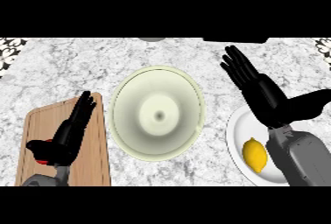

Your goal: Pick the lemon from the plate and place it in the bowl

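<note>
Nearest, the lemon (255, 155) lies untouched on the white plate (237, 131), just beside the right forearm. Above it the right hand (258, 89) spreads straight-fingered, holding nothing, seemingly poised to descend. Left hand (68, 133) rests open over the cutting board (39, 127); the bowl (157, 113) waits between on the worktop (65, 65).

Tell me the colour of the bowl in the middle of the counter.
The bowl is pale cream-green, seen in the head view.

grey-white marble counter (71, 65), patterned corners.
</note>
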You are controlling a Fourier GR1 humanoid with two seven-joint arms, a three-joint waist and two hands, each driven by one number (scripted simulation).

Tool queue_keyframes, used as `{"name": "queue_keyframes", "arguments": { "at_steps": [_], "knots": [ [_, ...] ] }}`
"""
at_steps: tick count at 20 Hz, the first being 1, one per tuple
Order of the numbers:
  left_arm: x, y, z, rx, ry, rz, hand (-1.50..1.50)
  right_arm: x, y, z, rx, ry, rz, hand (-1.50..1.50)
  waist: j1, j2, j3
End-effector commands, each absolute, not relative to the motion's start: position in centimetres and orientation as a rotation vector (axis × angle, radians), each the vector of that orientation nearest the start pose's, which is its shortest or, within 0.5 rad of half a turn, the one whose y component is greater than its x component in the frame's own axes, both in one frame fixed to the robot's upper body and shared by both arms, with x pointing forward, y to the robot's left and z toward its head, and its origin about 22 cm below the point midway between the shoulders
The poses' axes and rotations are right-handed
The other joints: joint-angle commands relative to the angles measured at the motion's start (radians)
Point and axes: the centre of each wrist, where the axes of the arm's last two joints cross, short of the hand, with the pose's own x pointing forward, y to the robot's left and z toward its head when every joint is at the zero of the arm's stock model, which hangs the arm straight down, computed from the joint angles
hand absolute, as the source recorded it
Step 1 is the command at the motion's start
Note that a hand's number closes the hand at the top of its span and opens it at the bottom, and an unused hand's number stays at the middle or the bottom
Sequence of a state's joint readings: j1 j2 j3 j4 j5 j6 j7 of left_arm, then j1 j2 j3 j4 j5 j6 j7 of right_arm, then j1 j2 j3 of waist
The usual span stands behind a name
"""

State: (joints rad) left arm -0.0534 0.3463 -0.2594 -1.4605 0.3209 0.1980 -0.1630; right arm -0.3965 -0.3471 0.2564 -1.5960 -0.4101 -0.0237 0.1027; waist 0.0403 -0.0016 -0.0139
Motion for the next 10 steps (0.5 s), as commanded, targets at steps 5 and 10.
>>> {"name": "queue_keyframes", "arguments": {
  "at_steps": [5,10],
  "knots": [
    [28.0,31.4,7.4,0.246,-1.801,-0.001,0.00,27.4,-12.0,12.4,0.669,-1.729,0.527,-1.50,-0.022,-0.004,0.014],
    [28.1,32.8,6.6,0.291,-1.766,0.065,0.00,26.2,-15.1,10.4,-0.053,-1.996,0.531,-1.50,-0.089,-0.016,0.012]
  ]
}}
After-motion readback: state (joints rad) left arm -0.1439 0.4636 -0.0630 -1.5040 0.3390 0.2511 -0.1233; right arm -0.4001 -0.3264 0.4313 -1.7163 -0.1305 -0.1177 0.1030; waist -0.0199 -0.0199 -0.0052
